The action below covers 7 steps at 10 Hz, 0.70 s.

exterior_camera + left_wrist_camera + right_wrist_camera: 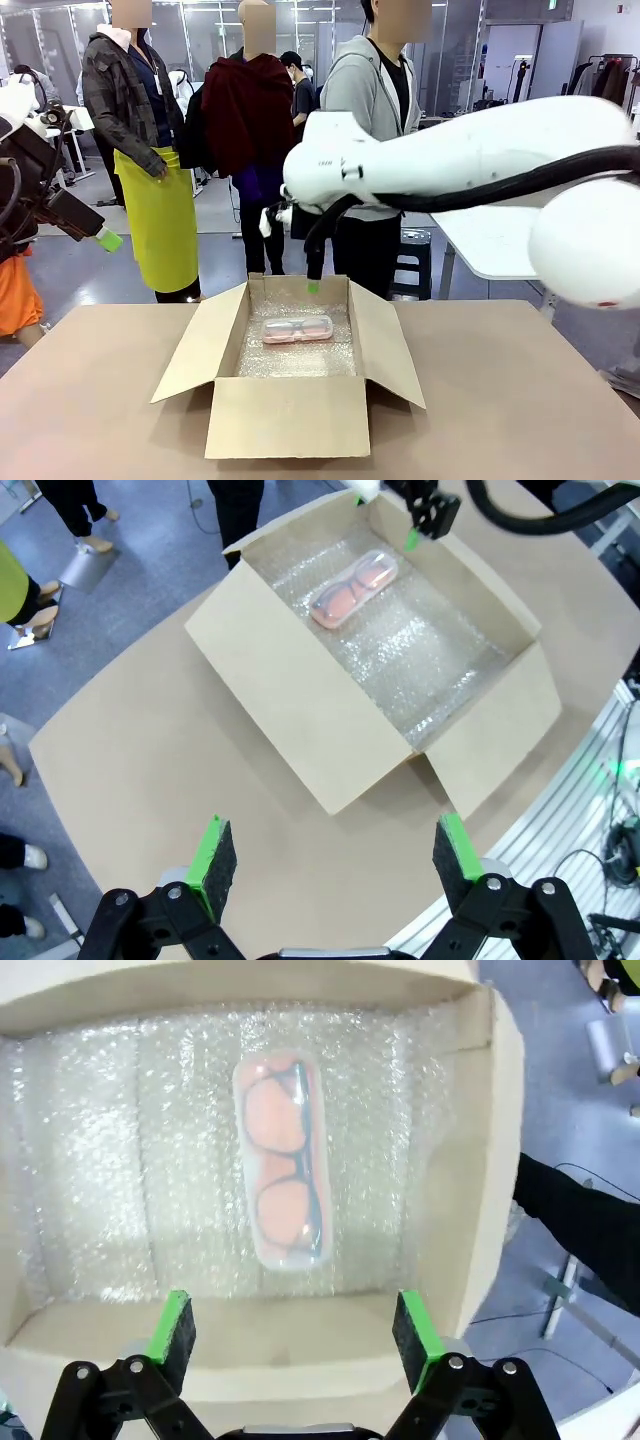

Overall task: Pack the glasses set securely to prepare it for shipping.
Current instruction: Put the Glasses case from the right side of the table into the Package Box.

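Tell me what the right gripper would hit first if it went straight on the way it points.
Probably the bubble wrap lining the box floor, just short of the pink case. Depth is unclear, so the open right gripper might touch the case's end instead.

One brown cardboard box (290, 415) sits on one table (520, 400), and it has four flaps (200, 345). Inside it there is one pink translucent glasses case (296, 328), and that case holds one pair of eyeglasses (285, 1175). There are two grippers, the left gripper (330, 825) and the right gripper (293, 1305). Each has two fingers, making four green pads (212, 850) in all.
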{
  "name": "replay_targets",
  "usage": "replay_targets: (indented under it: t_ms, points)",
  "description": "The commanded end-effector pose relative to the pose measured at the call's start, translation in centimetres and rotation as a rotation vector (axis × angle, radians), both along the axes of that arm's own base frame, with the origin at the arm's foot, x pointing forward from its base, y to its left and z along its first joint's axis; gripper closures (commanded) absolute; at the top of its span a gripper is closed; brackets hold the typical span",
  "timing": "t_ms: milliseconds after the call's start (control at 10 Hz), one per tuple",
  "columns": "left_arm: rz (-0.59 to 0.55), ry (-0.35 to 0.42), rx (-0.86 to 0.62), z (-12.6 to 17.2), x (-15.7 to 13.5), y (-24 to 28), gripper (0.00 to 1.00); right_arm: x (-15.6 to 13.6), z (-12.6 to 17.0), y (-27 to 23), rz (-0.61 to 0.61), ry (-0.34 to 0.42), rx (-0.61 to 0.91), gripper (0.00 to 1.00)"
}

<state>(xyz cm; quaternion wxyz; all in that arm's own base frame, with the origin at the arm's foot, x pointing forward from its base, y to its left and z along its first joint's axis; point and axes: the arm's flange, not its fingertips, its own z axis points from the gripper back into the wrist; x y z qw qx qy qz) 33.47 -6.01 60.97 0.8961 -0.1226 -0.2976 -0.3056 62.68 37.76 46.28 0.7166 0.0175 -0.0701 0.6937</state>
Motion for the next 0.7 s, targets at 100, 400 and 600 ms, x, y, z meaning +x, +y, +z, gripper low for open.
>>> replay_targets:
  t_ms: [100, 400, 600]
  points:
    - [-0.009, -0.003, -0.011, 0.1, -0.1, 0.1, 0.00, -3.6, 1.8, -4.6, -0.166, -0.017, 0.107, 0.00]
    - [-0.009, -0.003, -0.011, 0.1, -0.1, 0.1, 0.00, -9.5, 4.0, -13.1, -0.556, -0.097, 0.259, 0.00]
    - [-0.009, -0.003, -0.011, 0.1, -0.1, 0.1, 0.00, -13.7, 4.3, -16.8, -0.774, -0.155, 0.295, 0.00]
